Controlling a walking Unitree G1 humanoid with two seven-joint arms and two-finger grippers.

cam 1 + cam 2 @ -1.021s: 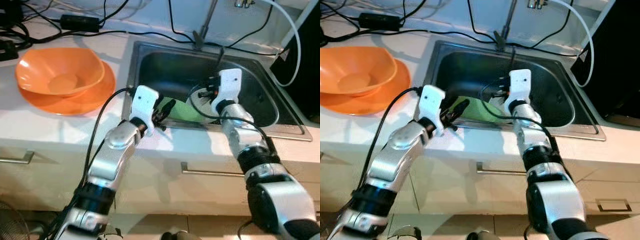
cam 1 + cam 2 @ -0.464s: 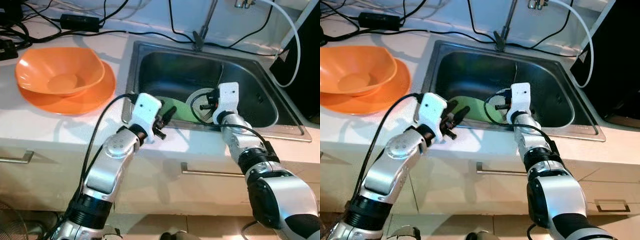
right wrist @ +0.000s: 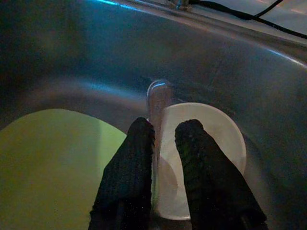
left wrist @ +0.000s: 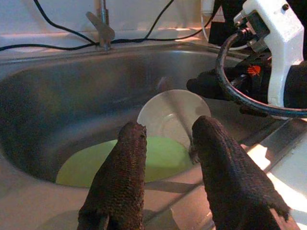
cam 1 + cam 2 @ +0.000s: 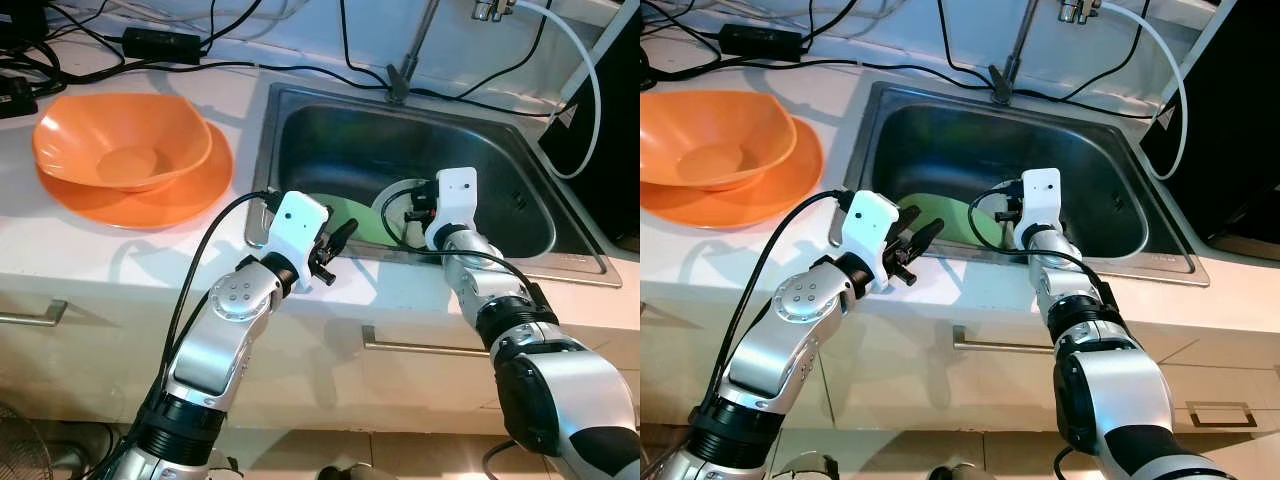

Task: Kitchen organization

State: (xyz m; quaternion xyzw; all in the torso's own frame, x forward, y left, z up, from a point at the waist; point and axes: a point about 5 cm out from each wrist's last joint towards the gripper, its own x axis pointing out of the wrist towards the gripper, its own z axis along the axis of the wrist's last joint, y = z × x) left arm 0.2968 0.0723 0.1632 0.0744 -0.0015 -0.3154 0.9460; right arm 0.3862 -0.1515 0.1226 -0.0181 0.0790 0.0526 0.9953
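Note:
A steel sink holds a light green plate and a white bowl side by side on its floor. A pale spoon lies with its head past the bowl's rim and its handle running below my right fingers. My right gripper is low in the sink over the bowl, fingers parted above the spoon handle. My left gripper hovers open over the sink's front rim, nothing between its fingers, pointing toward the plate.
An orange bowl sits on an orange plate on the white counter at the left. The faucet and black cables run behind the sink. A black appliance stands at the right.
My right gripper has dropped lower into the sink, down to the bowl and spoon. My left gripper has barely moved at the sink's front rim.

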